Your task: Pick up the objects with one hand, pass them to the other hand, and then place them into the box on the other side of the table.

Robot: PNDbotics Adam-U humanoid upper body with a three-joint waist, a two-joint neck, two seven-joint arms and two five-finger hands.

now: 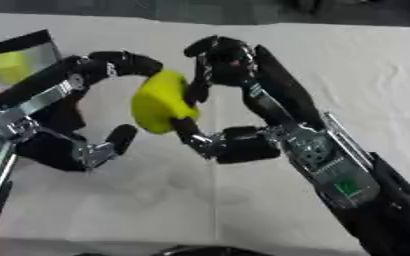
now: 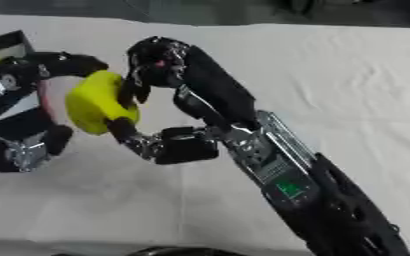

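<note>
The white cloth-covered table (image 1: pixel 348 65) carries a black-rimmed box (image 1: pixel 20 47) at its far left corner, with a yellow block (image 1: pixel 9 66) already inside. Above the table's middle left, the right hand (image 1: pixel 230 142) curls fingers and thumb around a bright yellow, rounded plastic object (image 1: pixel 160 102), which hangs in the air between both hands. The left hand (image 1: pixel 90 75) arches over its far side, fingers curled onto it and thumb below, seemingly just short. To hand over cleanly, the left hand should probably close fully on the object before the right lets go.
</note>
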